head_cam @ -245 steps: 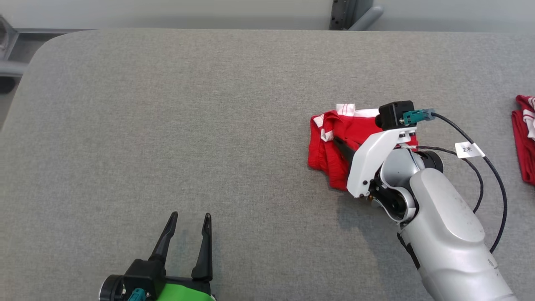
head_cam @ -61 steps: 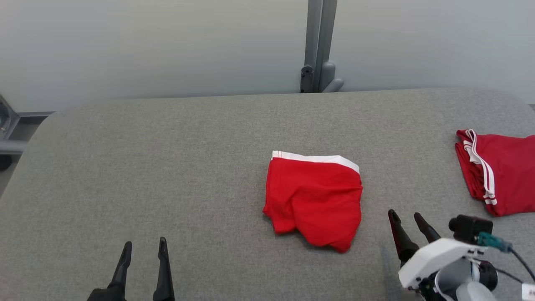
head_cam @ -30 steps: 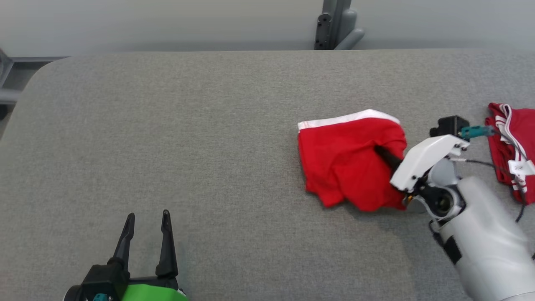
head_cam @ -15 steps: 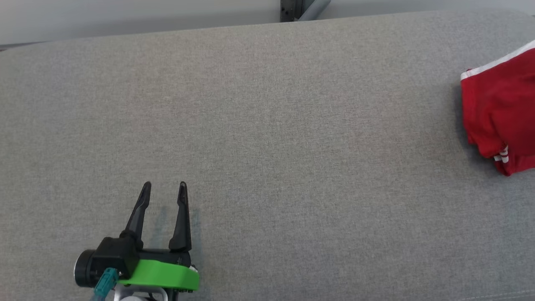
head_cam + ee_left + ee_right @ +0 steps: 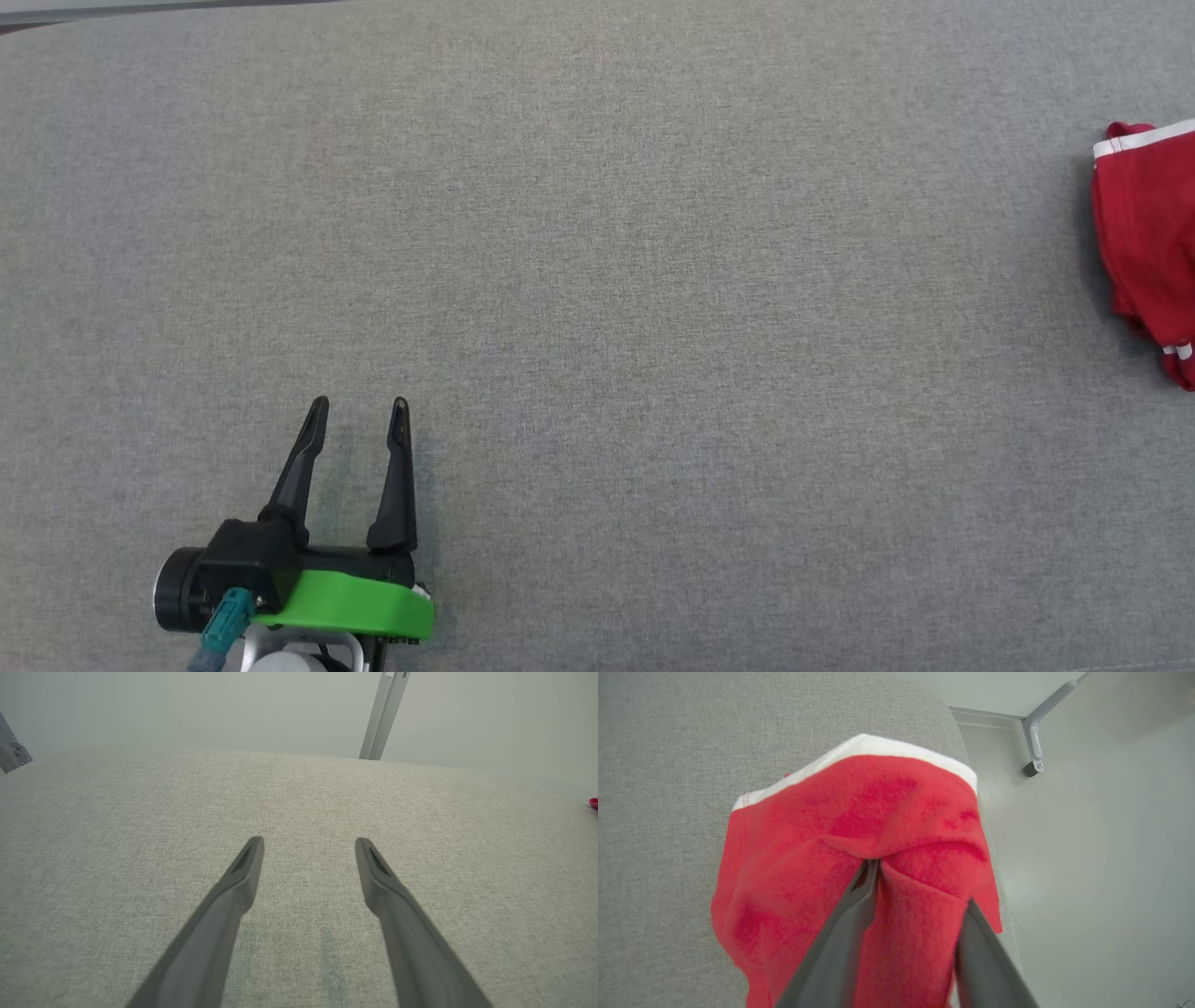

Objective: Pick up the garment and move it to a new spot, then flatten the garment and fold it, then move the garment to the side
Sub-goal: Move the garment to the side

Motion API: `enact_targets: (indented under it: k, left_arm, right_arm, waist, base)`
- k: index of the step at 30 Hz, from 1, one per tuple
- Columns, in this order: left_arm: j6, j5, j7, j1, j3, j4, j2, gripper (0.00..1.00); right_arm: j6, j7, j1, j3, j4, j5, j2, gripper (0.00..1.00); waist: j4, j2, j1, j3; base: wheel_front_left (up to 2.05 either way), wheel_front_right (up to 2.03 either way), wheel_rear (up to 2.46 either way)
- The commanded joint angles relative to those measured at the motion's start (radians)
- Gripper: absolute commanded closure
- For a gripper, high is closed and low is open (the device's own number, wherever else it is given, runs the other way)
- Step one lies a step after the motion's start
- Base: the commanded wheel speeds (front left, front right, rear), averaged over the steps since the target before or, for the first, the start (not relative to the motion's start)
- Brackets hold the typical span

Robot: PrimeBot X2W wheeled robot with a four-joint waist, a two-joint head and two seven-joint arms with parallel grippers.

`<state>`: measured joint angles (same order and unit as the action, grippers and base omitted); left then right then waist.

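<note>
The garment (image 5: pixel 859 812) is a pair of red shorts with a white waistband, bunched at the table's right end near its rounded corner. In the head view the garment (image 5: pixel 1144 233) is cut off by the right border. My right gripper (image 5: pixel 920 882) is over it with its fingers parted. Red cloth lies between them and covers the right fingertip. My left gripper (image 5: pixel 360 406) stands open and empty at the lower left, far from the garment. In the left wrist view the left gripper (image 5: pixel 309 842) hovers over bare cloth, and a red speck of the garment (image 5: pixel 593 803) shows at the far right.
A grey padded table (image 5: pixel 597 233) spreads across the head view. Its right edge (image 5: pixel 971 788) drops to a pale floor (image 5: pixel 1087 858) just beyond the garment. A metal frame leg (image 5: pixel 1034 737) stands on that floor. A grey post (image 5: pixel 383 714) rises behind the table.
The head camera has swung, so the garment has slid to the view's right border and the back wall has nearly left the picture. My left gripper keeps its open pose.
</note>
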<state>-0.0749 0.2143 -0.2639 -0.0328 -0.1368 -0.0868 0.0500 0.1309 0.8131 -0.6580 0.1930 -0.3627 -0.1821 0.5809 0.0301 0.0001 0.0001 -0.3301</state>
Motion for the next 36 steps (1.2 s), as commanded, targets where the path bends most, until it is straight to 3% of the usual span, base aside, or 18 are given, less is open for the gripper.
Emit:
enact_targets:
  k: [1, 6, 11, 18, 26, 31, 36]
  left_arm:
    - [-0.003, -0.004, 0.0, -0.015, 0.003, 0.0, 0.002, 0.0]
    - [0.002, 0.003, 0.0, -0.007, 0.008, 0.001, 0.002, 0.0]
    - [0.011, 0.008, 0.0, 0.001, 0.014, 0.009, 0.002, 0.0]
    - [0.024, 0.017, 0.0, 0.032, 0.024, 0.022, 0.002, 0.0]
    - [0.052, 0.027, 0.0, 0.108, 0.045, 0.005, 0.002, 0.0]
    - [0.073, 0.009, 0.0, 0.159, 0.076, -0.008, 0.002, 0.0]
    - [0.086, -0.011, 0.0, 0.193, 0.101, -0.005, 0.002, 0.0]
  right_arm:
    - [0.0, -0.033, 0.015, 0.007, 0.005, 0.035, 0.026, 0.0]
    - [0.0, -0.182, 0.024, 0.029, -0.01, 0.145, 0.064, 0.0]
    - [0.0, -0.301, 0.002, 0.025, -0.002, 0.167, 0.028, 0.0]
    - [-0.001, -0.544, 0.043, 0.008, 0.115, 0.083, -0.068, 0.0]
    - [-0.001, -0.79, 0.307, 0.006, 0.31, 0.0, -0.184, 0.0]
    - [-0.001, -0.935, 0.515, 0.0, 0.38, 0.027, -0.294, 0.0]
    - [-0.001, -1.056, 0.662, -0.018, 0.354, 0.092, -0.392, 0.0]
  waist:
    - [-0.001, -0.0001, -0.0001, 0.0]
    - [-0.012, -0.0001, -0.0001, 0.003]
    - [-0.034, -0.0001, -0.0001, 0.015]
    - [-0.041, -0.0001, -0.0001, 0.087]
    - [-0.009, -0.0001, -0.0001, 0.226]
    - [0.006, -0.0001, -0.0001, 0.288]
    - [0.016, -0.0001, -0.0001, 0.328]
  base:
    - [0.0, 0.0, 0.0]
    - [0.0, 0.0, 0.0]
    - [0.0, 0.0, 0.0]
    - [0.0, 0.0, 0.0]
    - [0.0, 0.0, 0.0]
    - [0.0, 0.0, 0.0]
    - [0.0, 0.0, 0.0]
